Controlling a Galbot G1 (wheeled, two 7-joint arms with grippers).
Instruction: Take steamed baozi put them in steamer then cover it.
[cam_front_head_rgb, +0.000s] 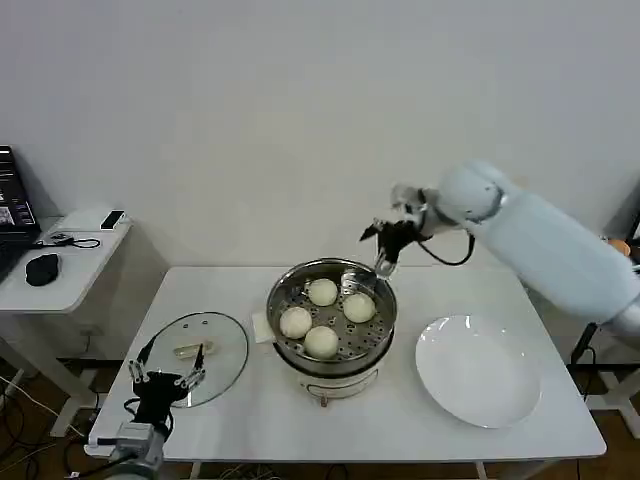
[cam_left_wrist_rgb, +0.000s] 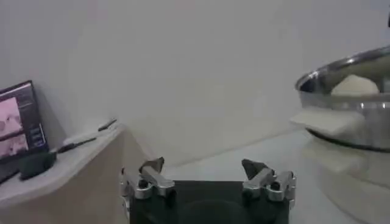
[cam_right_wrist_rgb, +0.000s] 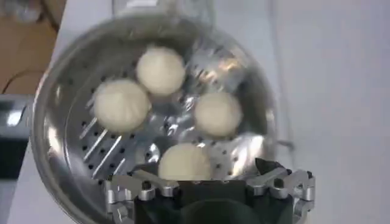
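White table (cam_front_head_rgb: 250, 420), 4 baozi (cam_front_head_rgb: 321, 342) in steamer (cam_front_head_rgb: 372, 345), right gripper (cam_front_head_rgb: 384, 243) open, empty

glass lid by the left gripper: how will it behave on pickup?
The glass lid lies flat on the table with a small handle in its middle, so the handle is probably the only workable grasp. Glass looks smooth and rigid, so it is likely slippery, breakable and heavy for its size. Held by the handle alone, it may tilt. The left gripper is open well above the table.
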